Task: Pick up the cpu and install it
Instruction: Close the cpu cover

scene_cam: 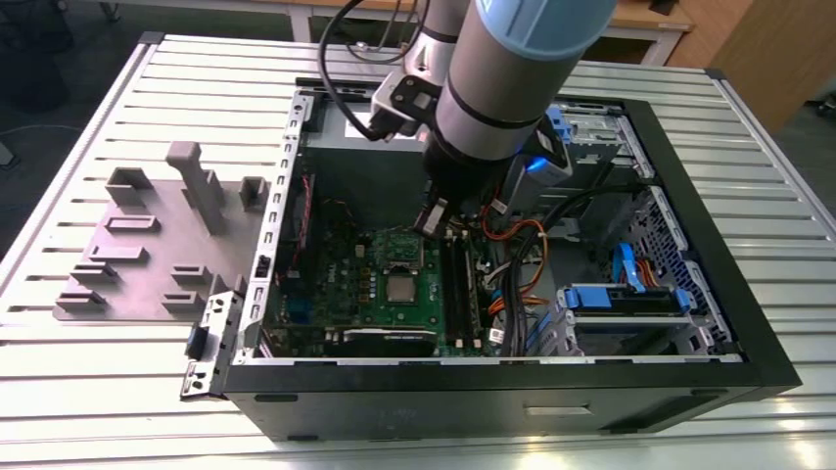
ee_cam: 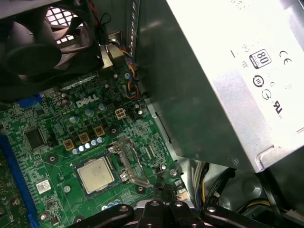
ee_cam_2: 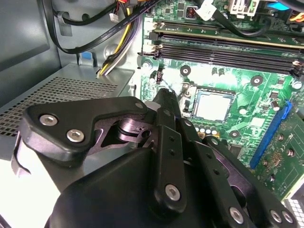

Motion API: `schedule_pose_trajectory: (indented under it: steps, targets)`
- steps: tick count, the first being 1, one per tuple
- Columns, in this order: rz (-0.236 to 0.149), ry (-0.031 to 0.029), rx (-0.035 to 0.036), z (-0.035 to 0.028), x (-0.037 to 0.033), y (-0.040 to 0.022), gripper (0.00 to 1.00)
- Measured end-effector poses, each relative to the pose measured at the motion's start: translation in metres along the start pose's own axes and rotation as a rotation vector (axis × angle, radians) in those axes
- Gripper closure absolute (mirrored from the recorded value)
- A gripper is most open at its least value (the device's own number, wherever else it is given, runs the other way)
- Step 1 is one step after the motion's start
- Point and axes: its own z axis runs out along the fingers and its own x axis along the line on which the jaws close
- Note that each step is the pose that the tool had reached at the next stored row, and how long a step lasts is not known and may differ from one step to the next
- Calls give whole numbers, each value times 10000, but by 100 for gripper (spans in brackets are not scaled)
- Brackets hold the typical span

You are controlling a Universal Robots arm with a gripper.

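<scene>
cpu (ee_cam: pixel 95 174) | flat in socket, metal top up | pincer (scene_cam: pixel 436 217) above, shut

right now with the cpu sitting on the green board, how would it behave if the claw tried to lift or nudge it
The cpu looks like a thin, rigid square, so it would probably stay stiff and feel light. It lies flat and low on the motherboard, offering little edge to grip. Its smooth metal top may be slippery, and a sideways nudge seems risky in such a tight seat.

- A black computer case (scene_cam: pixel 523 416) lies open on my slatted metal table (scene_cam: pixel 117 392).
- A grey fixture plate (scene_cam: pixel 144 255) sits beside it.
- A black fan (ee_cam: pixel 42 47) stands near the power supply (ee_cam: pixel 228 80).
</scene>
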Motion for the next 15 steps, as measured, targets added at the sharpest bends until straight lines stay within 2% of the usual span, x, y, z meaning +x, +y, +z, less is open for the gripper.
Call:
schedule_pose_trajectory:
  steps: [15]
  targets:
    - [-166, 28, -23, -6, 34, -8, 89]
